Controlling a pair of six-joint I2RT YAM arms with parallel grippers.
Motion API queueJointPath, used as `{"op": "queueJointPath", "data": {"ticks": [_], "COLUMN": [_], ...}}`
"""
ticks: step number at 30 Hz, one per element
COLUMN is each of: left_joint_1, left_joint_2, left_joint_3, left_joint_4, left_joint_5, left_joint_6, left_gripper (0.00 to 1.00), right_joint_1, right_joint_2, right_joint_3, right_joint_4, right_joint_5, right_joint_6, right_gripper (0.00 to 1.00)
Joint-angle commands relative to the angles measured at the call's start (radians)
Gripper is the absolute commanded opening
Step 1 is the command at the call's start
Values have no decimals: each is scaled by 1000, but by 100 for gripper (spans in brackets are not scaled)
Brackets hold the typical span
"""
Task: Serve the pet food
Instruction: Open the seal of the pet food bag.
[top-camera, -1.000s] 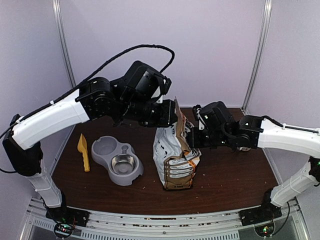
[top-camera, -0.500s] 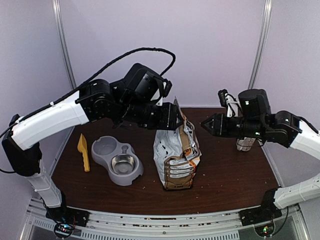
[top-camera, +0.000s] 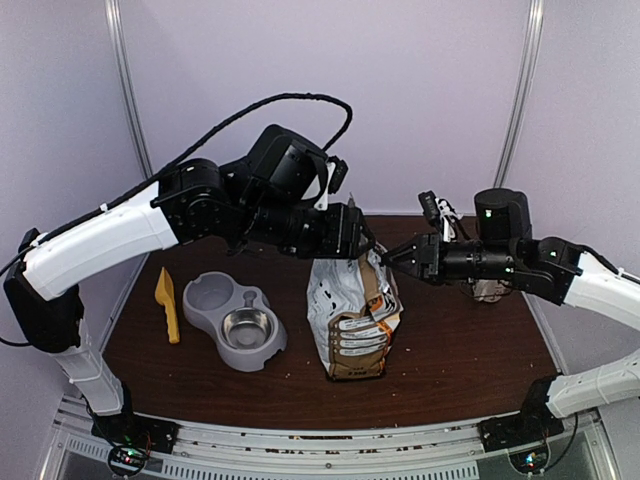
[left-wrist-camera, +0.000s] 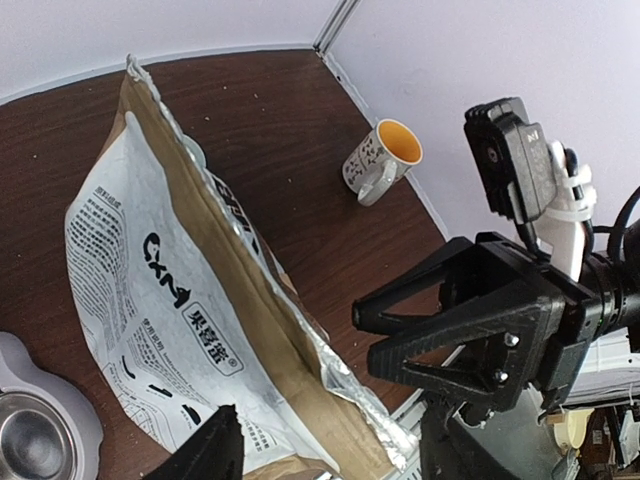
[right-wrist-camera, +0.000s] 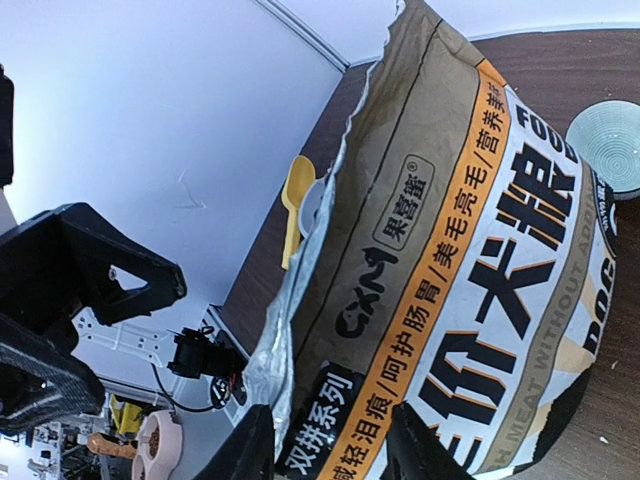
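Note:
No pet food shows; it is hidden inside the silver-white printed bag (top-camera: 345, 320), which stands upright mid-table. My left gripper (top-camera: 352, 238) hovers at the bag's top edge. In the left wrist view it (left-wrist-camera: 330, 415) is open, with the bag's (left-wrist-camera: 150, 290) foil lip between its wide-apart fingers. My right gripper (top-camera: 387, 262) reaches in from the right, and the left wrist view sees it (left-wrist-camera: 365, 338) close by. In its own view the right gripper (right-wrist-camera: 331, 405) is open, one finger on each side of the upper corner of the bag (right-wrist-camera: 480, 250).
A grey double pet bowl (top-camera: 235, 322) with a steel insert sits left of the bag, a yellow scoop (top-camera: 167, 303) beyond it. A spotted mug (left-wrist-camera: 385, 160) stands at the right rear. A small pale-green dish (right-wrist-camera: 605, 145) lies behind the bag.
Both grippers went from shut on the bag's top to open. The right arm pulled away to the right, then came back to the bag's upper corner. The left arm barely moved.

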Motion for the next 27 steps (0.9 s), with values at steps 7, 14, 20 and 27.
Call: {"op": "queueJointPath", "data": {"ticks": [7, 14, 20, 27], "left_joint_1": [-5, -4, -5, -5], "left_joint_2": [-12, -22, -28, -40], "left_joint_3": [-11, -16, -25, -40], "left_joint_4": [48, 34, 34, 34], "left_joint_5": [-7, -21, -29, -35], "left_joint_6": [15, 18, 13, 6], "left_gripper": [63, 63, 63, 63], "right_joint_1": [-18, -23, -23, -23], "right_joint_2": [36, 58, 72, 102], "right_joint_3": [-13, -10, -11, -16], "right_joint_4": [130, 147, 158, 183], "right_joint_5": [-51, -60, -76, -99], "right_joint_6": [49, 51, 53, 62], "right_gripper": [31, 26, 24, 18]}}
